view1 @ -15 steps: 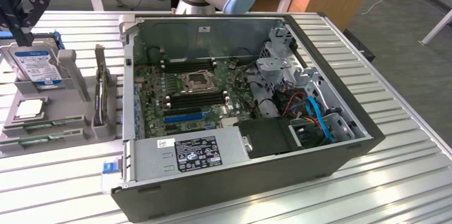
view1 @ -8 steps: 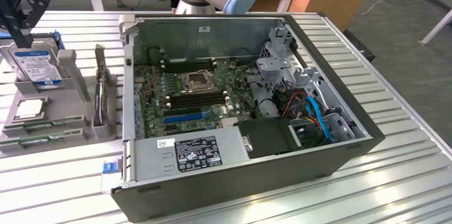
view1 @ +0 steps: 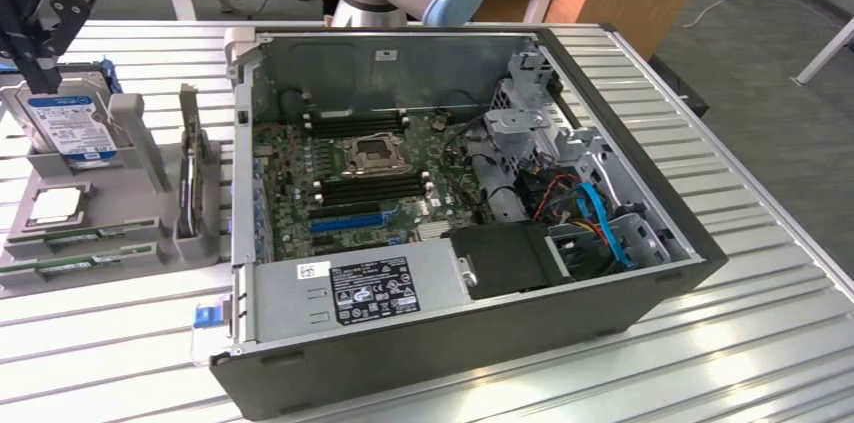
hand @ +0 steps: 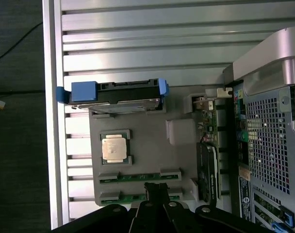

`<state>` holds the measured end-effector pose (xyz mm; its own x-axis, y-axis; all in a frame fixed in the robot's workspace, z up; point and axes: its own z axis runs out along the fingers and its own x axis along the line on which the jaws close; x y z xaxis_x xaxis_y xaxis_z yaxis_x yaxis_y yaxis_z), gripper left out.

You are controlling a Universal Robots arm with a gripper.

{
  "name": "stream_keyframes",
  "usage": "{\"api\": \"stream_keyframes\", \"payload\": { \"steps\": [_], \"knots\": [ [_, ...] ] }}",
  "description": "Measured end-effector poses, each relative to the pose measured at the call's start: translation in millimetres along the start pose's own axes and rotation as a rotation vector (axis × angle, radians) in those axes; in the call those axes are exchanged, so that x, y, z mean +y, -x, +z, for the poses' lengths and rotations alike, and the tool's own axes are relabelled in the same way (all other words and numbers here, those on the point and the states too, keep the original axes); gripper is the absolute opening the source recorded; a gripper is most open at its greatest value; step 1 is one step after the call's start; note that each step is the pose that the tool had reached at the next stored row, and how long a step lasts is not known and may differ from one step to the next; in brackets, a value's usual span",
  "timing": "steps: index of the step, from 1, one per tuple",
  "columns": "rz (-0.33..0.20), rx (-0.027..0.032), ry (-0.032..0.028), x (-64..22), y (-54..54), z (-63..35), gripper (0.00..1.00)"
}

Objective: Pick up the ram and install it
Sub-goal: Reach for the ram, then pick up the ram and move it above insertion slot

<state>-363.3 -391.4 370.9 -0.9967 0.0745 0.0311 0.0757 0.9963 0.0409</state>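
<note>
Two green ram sticks lie in slots at the near end of a grey holder, one just behind the other. In the wrist view the sticks sit just off the fingertips. My gripper hangs well above the holder, at the exterior view's left. Its dark fingers are shut with nothing between them. The open computer case lies on its side beside the holder, with black memory slots on the motherboard.
The holder also carries a silver hard drive with blue rails, a square processor chip and an upright card. The case holds a power supply, drive cage and cables. The table is slatted metal.
</note>
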Motion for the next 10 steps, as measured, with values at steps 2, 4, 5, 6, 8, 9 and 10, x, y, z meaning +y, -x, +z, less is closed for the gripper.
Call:
{"api": "stream_keyframes", "payload": {
  "steps": [2,4,5,6,8,9,10],
  "knots": [
    [0.0,0.0,0.0,-0.1,0.0,0.0,0.1],
    [0.0,0.0,0.0,-0.1,0.0,0.0,0.1],
    [0.0,0.0,0.0,-0.1,0.0,0.0,0.1],
    [0.0,0.0,0.0,-0.1,0.0,0.0,0.1],
    [0.0,-0.0001,0.0,-0.1,0.0,0.0,0.1],
    [0.0,0.0,0.0,-0.1,0.0,0.0,0.1],
    [0.0,0.0,0.0,-0.1,0.0,0.0,0.1]
  ]
}}
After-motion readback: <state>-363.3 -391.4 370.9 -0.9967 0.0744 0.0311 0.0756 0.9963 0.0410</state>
